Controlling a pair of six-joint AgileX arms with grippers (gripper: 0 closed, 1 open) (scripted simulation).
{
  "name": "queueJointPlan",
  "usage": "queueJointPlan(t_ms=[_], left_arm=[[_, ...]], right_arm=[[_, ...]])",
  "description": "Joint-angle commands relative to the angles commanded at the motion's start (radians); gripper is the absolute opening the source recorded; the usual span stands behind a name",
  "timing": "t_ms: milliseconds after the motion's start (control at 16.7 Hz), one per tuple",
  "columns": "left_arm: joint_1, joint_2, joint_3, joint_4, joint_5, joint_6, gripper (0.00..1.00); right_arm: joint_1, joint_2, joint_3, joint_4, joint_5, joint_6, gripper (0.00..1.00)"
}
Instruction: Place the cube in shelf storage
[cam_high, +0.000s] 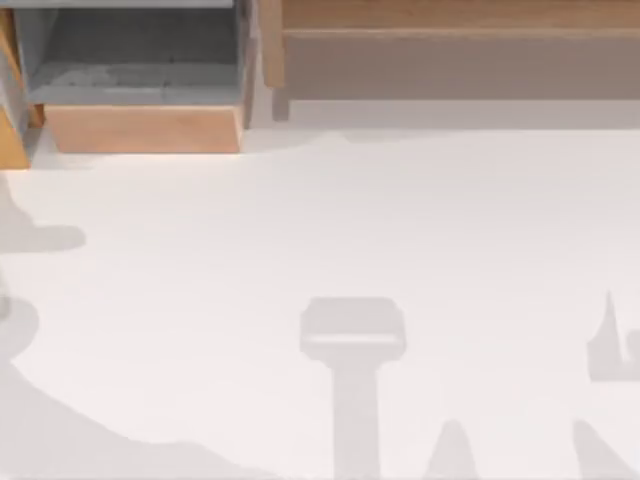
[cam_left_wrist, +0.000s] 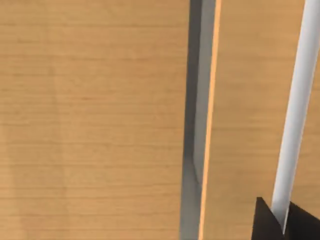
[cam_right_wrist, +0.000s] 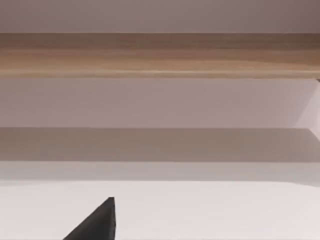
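Dark finger tip (cam_right_wrist: 97, 222) pokes into my right wrist view, closest thing to that camera, with white table (cam_high: 330, 220) beyond it and the shelf storage (cam_high: 450, 60) board running across the far side. From the top view that long brown shelf sits at the table's far right, and the grey-lined box (cam_high: 140, 85) with the pale wood front is far left.

Honestly I can't find the cube anywhere in these shots, so I can't say where it is or whether either arm has it.

Biggest risk as I see it: moving blind. My left wrist camera is jammed up close to pale wood panels (cam_left_wrist: 95, 120), with a bit of dark gripper (cam_left_wrist: 285, 222) at the corner, so a careless swing could clip that woodwork. Same worry on the right near the shelf front.

Fingers on both sides: can't tell if they're spread, closed or holding anything.
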Motion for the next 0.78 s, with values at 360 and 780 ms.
queueJointPlan(t_ms=[360,780], left_arm=[[0.010,-0.012,-0.021,0.016,0.017,0.000,0.00],[0.086,-0.098,-0.237,0.129,0.087,0.004,0.00]], right_arm=[[0.000,0.000,0.000,0.000,0.000,0.000,1.00],[0.000,0.000,0.000,0.000,0.000,0.000,1.00]])
